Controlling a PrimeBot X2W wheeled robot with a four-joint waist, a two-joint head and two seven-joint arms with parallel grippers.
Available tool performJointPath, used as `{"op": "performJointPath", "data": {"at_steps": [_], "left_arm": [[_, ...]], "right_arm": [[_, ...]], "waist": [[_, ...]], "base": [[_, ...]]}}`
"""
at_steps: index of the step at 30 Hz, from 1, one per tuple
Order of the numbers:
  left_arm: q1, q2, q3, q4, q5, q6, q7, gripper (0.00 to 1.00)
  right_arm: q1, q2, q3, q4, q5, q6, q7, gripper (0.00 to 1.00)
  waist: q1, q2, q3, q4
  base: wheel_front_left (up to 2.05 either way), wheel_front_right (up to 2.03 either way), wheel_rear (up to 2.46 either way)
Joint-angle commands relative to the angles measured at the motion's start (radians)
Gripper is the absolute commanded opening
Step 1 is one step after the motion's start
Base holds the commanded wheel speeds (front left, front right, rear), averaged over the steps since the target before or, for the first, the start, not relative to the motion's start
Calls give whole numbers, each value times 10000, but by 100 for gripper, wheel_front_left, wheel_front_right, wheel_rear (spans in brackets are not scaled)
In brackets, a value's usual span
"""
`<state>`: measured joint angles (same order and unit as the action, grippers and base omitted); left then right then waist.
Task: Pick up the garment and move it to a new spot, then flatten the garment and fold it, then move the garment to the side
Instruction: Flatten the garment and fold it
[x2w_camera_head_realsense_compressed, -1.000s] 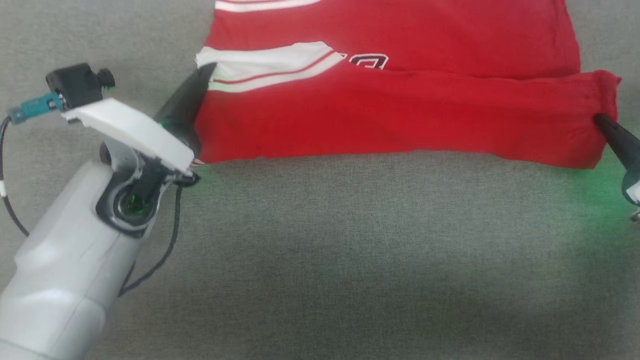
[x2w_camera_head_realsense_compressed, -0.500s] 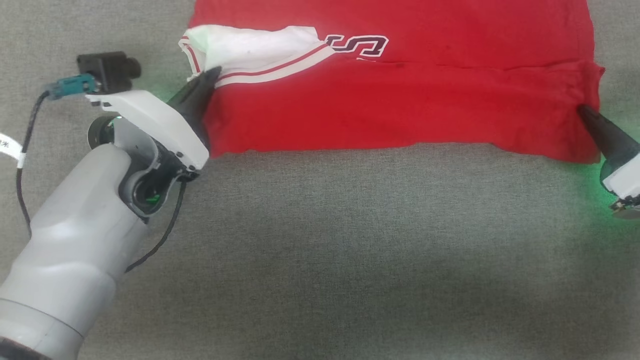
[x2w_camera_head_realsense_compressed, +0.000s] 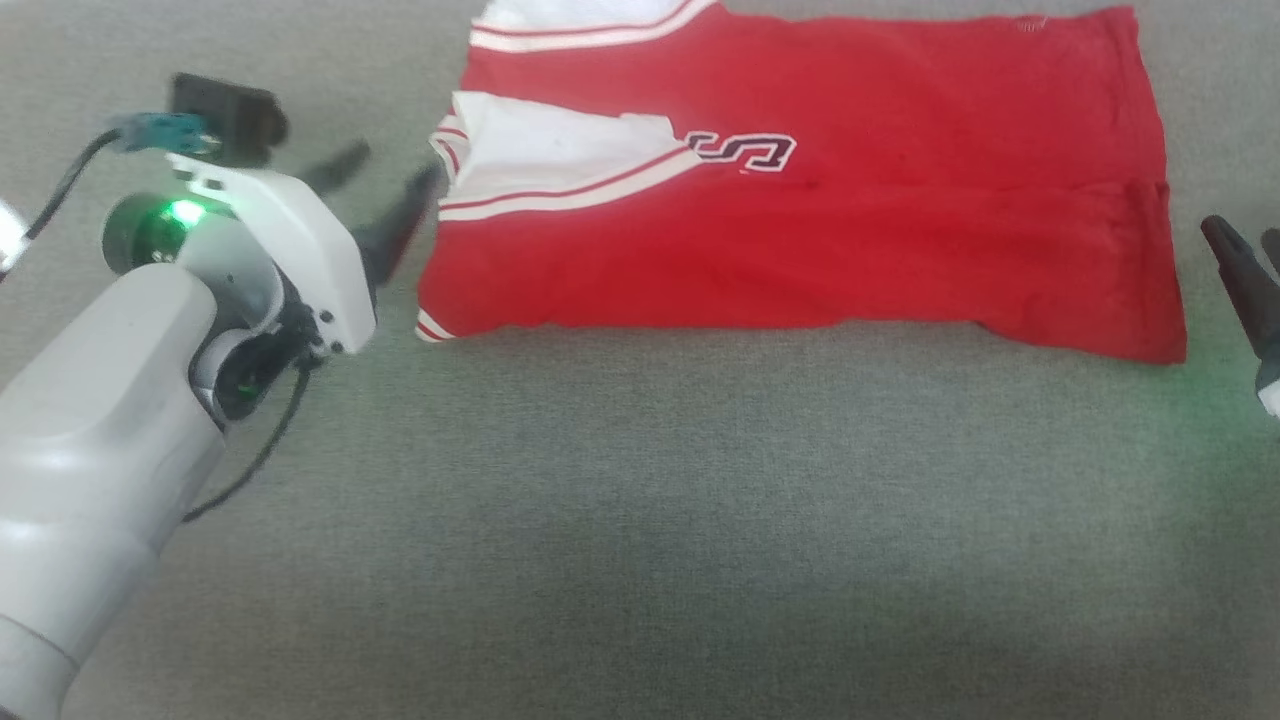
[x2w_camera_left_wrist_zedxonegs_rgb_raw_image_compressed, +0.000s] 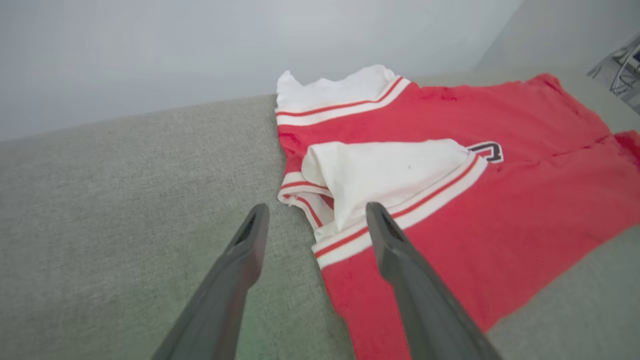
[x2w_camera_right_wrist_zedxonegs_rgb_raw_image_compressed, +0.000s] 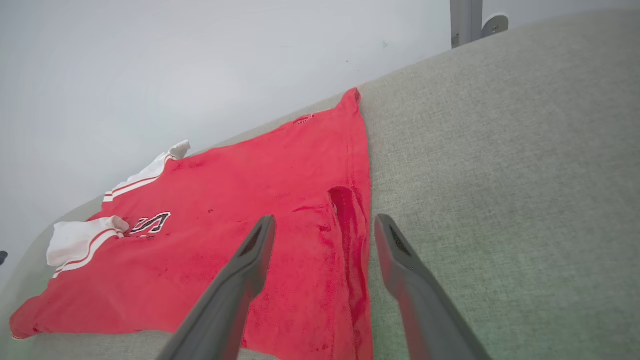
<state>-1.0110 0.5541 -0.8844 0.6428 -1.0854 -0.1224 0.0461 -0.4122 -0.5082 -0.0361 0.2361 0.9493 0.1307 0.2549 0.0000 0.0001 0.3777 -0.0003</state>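
**Lying part-folded on grey cloth, the shirt is free of both grippers**

The red shirt (x2w_camera_head_realsense_compressed: 850, 230) lies spread across the far half of the grey cloth surface (x2w_camera_head_realsense_compressed: 640, 480), its long side running left to right in the head view. Its near strip looks doubled back over the body, with a low ridge showing towards the right end. One white sleeve (x2w_camera_head_realsense_compressed: 540, 160) with striped trim lies folded on top of the red at the left end and covers the start of a dark-edged printed letter (x2w_camera_head_realsense_compressed: 745, 150). A second white sleeve (x2w_camera_head_realsense_compressed: 570, 20) shows at the far edge.

The left gripper (x2w_camera_head_realsense_compressed: 397, 165) sits just beside the shirt's left edge with its fingers spread and nothing between them. One fingertip comes close to the folded sleeve, but whether it touches cannot be told. A green light (x2w_camera_head_realsense_compressed: 185, 212) glows on that wrist.

The right gripper (x2w_camera_head_realsense_compressed: 1243, 232) is also released, fingers apart and empty. It stands just off the shirt's right edge, with bare cloth between the two.

A pale wall (x2w_camera_left_wrist_zedxonegs_rgb_raw_image_compressed: 200, 50) rises behind the surface in the wrist views.
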Motion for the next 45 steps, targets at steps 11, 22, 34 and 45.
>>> {"op": "performJointPath", "data": {"at_steps": [11, 22, 34, 45], "left_arm": [[103, 789, -730, -1836, -1860, 759, 5355, 100], [574, 491, -768, -1282, -2523, 625, 5819, 0], [298, 271, -675, -1574, -2302, 279, 5264, 0], [436, -2, -741, -1397, -2167, 117, 4748, 0]], "right_arm": [[260, 60, 110, -1074, -183, -2, 25, 100], [121, 103, 397, -1173, -509, -2, 165, 100], [-716, -1150, 1957, -267, -2174, -2, 2985, 100], [-1319, -984, 2655, 606, -2564, -1, 4626, 0]], "waist": [[0, -1, 7, -292], [0, -1, 428, -911], [0, -1, 662, -336], [0, -1, 680, 112]], "base": [[0, 0, 0], [0, 0, 0], [0, 0, 0], [0, 0, 0]]}}
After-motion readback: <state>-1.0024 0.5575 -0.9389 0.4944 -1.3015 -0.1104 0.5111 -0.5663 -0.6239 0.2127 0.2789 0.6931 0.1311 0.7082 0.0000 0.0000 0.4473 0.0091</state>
